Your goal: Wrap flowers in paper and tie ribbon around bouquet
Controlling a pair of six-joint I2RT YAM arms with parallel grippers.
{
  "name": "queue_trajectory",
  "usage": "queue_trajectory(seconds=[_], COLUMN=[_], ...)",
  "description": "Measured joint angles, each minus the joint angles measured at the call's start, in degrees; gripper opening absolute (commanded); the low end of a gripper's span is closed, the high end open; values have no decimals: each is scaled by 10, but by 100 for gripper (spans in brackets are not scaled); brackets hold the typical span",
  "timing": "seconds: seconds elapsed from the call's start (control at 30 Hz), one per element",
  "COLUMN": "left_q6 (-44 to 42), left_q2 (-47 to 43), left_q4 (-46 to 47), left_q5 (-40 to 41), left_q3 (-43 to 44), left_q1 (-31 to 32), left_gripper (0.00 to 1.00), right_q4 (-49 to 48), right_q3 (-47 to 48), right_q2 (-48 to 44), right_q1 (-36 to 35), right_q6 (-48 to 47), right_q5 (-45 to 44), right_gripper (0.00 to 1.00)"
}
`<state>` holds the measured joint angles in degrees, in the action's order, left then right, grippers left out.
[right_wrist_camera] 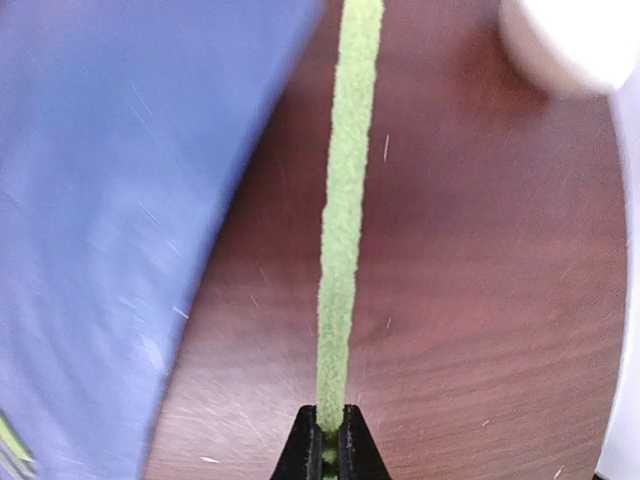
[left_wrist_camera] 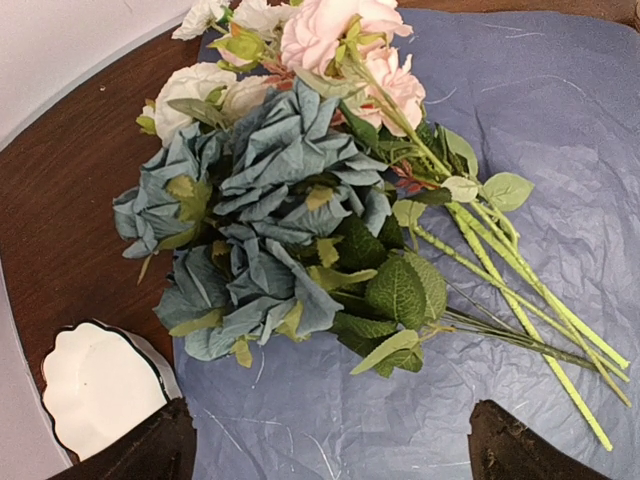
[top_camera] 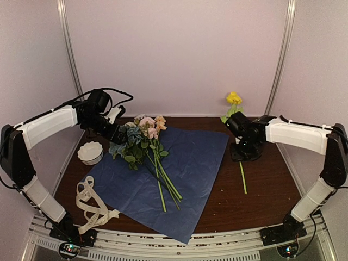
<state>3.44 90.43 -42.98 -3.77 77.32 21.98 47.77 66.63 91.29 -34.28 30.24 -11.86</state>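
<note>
Thin stem [right_wrist_camera: 340, 250], 1: likely light, springy, slippery; right gripper [right_wrist_camera: 330, 425] clamped on it, bottom centre. Left gripper [left_wrist_camera: 330, 450] wide over flowers [left_wrist_camera: 290, 200]; grasp stems, never blooms.

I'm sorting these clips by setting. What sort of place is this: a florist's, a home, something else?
Probably a robot test booth, not a shop: plain pale walls and metal corner posts enclose a wooden table, with two robot arms mounted on a rail at its near edge.

Soft even light, blurred right wrist view, faint shadows.
</note>
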Motion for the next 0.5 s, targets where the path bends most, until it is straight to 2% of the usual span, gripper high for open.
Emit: queue_trajectory(seconds=[0.13,0.27,0.37,0.5], left_q6=[0,0,0,-1], left_q2=[0,0,0,5], left_q4=[0,0,0,0], left_q5=[0,0,0,0], left_q3=[0,0,0,0], left_q1=[0,0,0,0], left_gripper=[98,98,98,98], right_q4=[-15,-82,-127,-172], right_q3=[76,114,157,209], right_q2=[-75,-115,-63,73], right_q1=[-10,-50,-91,-139], right_q6=[-19,-40,-46,-46], right_q5=[-36,-6,64,157], right_gripper=[0,0,0,0])
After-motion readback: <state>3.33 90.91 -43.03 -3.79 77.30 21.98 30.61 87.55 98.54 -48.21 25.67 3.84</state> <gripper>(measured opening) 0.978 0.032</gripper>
